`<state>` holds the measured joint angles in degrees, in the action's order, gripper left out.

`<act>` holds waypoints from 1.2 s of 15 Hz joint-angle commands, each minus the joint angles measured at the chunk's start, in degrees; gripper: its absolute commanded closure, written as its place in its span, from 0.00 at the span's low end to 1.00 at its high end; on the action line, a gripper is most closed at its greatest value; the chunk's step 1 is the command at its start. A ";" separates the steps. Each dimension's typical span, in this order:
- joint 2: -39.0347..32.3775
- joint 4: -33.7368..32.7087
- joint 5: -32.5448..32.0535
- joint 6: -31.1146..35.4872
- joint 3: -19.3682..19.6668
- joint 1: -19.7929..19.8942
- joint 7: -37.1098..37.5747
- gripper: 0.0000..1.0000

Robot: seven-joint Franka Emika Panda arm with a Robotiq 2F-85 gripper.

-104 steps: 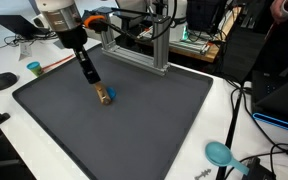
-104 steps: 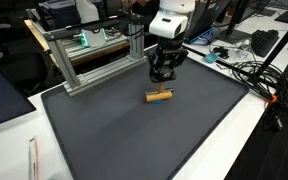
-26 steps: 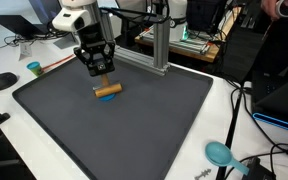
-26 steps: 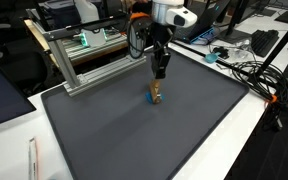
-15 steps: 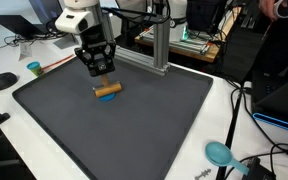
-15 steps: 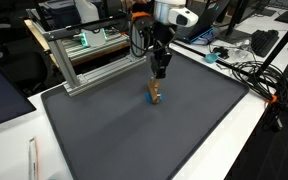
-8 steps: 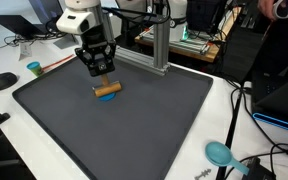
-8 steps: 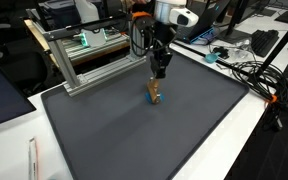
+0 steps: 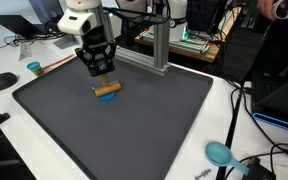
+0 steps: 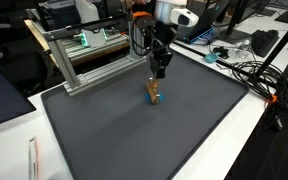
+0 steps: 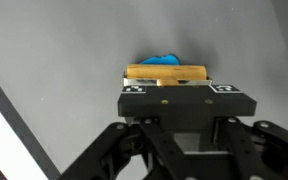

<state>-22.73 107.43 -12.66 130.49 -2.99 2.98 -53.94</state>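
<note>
My claw [image 9: 102, 74] is closed on the wooden cylinder [image 9: 108, 89], which it holds above the desk's grey mat [image 9: 154, 110], partly covering a blue piece [image 11: 164, 60].

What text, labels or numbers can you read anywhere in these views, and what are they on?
No readable text, brand or number appears in any view.
Gripper: two small black-and-white square markers on its front edge in the wrist view; patterns only, too small to decode.
Wooden cylinder held above the dark mat, with the blue piece beside it: no markings.
Background screens and equipment: too blurred to read.
</note>
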 commanded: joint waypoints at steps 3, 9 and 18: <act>-3.86 0.24 -4.68 0.81 2.24 -0.34 0.97 0.77; -3.88 0.25 -6.01 0.60 2.42 -0.71 1.19 0.77; -3.86 0.46 -7.39 0.45 2.53 -1.05 1.04 0.77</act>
<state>-22.85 107.46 -16.02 129.92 -2.60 2.04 -53.94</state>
